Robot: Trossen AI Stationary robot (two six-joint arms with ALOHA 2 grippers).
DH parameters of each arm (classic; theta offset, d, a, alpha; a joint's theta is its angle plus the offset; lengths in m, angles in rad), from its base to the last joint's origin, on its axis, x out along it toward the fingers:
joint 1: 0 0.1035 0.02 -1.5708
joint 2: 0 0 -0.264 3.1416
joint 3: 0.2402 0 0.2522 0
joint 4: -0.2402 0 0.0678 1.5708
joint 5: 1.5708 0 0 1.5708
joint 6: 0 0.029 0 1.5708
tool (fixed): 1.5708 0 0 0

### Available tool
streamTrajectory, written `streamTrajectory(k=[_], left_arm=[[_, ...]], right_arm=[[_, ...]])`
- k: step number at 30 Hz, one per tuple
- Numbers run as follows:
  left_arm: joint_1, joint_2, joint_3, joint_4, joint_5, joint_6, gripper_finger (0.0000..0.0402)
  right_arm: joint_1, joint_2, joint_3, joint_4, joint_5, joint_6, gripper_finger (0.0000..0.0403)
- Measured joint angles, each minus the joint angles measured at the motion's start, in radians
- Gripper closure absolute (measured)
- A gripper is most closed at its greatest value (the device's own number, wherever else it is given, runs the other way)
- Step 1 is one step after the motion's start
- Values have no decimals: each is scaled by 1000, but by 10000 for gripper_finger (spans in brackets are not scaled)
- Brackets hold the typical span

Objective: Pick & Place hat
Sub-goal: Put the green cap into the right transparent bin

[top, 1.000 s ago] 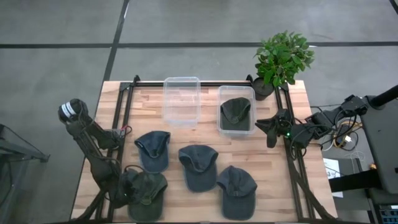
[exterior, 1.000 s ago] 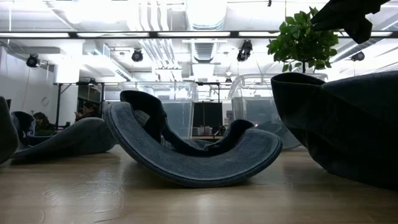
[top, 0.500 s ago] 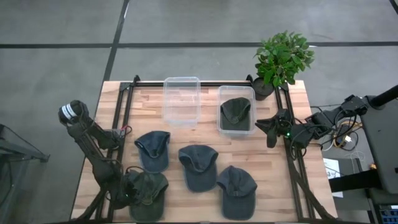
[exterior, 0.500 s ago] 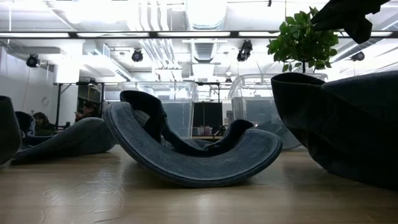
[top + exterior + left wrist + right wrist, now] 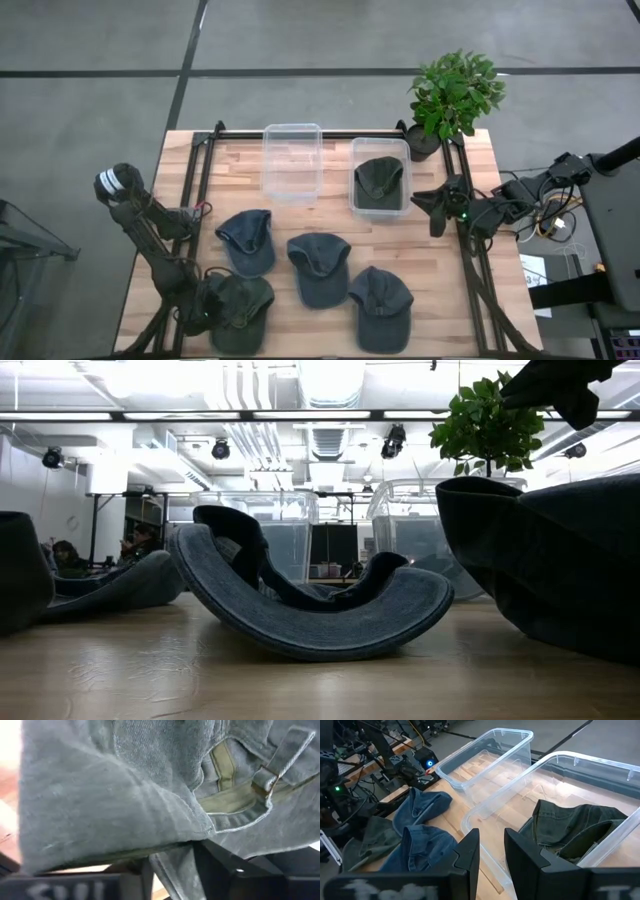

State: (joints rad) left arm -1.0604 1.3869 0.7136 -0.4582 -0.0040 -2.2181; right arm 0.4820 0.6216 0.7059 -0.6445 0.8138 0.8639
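Observation:
Several caps lie on the wooden table. My left gripper [image 5: 203, 307] [image 5: 172, 862] is shut on the olive-green hat [image 5: 240, 312] near the table's near left corner; this hat shows as a dark mass in the low view [image 5: 20, 575]. Three blue hats [image 5: 247, 240] [image 5: 320, 267] [image 5: 382, 305] rest upside down on the boards. Another green hat [image 5: 378, 185] [image 5: 572, 832] lies inside the right clear bin [image 5: 403, 150]. My right gripper [image 5: 433, 207] [image 5: 492, 852] hovers open beside that bin, touching nothing. My left gripper pinches the olive-green hat's left edge [image 5: 170, 847] between its two fingers [image 5: 217, 867], coming from the table's left and slanting down. A fold of cloth bulges over the fingers and hides the exact place of contact. The hat's lower part seems to rest on the table.
An empty clear bin [image 5: 292, 160] stands left of the filled one at the far side. A potted plant [image 5: 455, 95] sits at the far right corner. Black rails [image 5: 195, 175] run along the table's left and right edges. Bare boards [image 5: 330, 215] lie between bins and hats.
My left gripper has shifted a little toward the table's right, drawing the olive-green hat with it; the hat's dark mass now fills more of the low view's left edge. The leftmost blue hat has been nudged and turned a little; the other hats and the right arm have kept still.

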Motion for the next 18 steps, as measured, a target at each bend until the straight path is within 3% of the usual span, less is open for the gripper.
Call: streamTrajectory(k=[5,18], left_arm=[[0,-2,0,6,-5,-28,388],[-1,-59,89,-52,78,10,398]], right_arm=[[0,-1,0,0,0,0,316],[0,0,0,30,0,-3,316]])
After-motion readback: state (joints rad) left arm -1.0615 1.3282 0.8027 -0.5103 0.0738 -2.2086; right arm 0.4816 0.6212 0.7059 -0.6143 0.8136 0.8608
